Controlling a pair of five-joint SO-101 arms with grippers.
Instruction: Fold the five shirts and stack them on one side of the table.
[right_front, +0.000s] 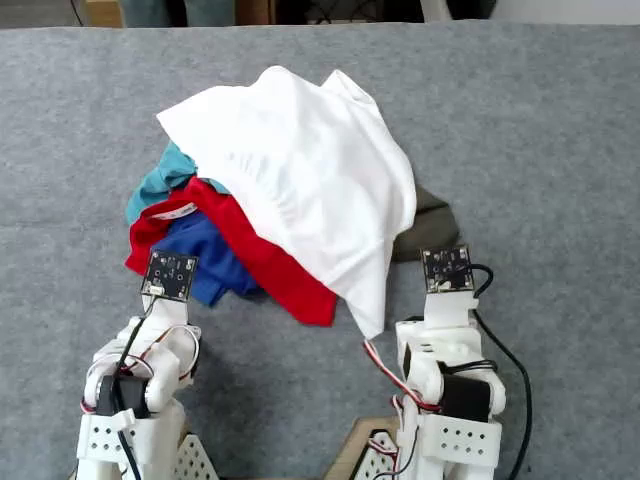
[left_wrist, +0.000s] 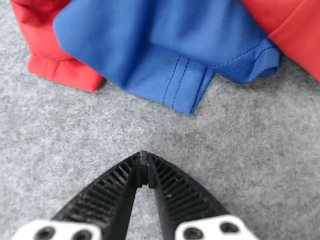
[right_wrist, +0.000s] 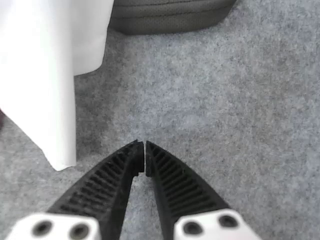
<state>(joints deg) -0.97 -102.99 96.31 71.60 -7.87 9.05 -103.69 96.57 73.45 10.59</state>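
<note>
At the middle of the grey table (right_front: 560, 130) the shirts are heaped unfolded, the white shirt (right_front: 310, 190) draped over the red shirt (right_front: 270, 260), blue shirt (right_front: 205, 255), teal shirt (right_front: 160, 180) and a seemingly olive shirt (right_front: 430, 225), and, with the left gripper (left_wrist: 143, 167) and right gripper (right_wrist: 141, 157) closed on nothing just beside them, tangled layers may be dragged along when one is pulled.

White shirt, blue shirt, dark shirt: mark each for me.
White shirt (right_front: 310, 190): high view, middle of its spread top.
Blue shirt (left_wrist: 160, 45): left wrist view, flat cloth above the stitched hem.
Dark shirt (right_wrist: 170, 15): right wrist view, its folded edge.
</note>
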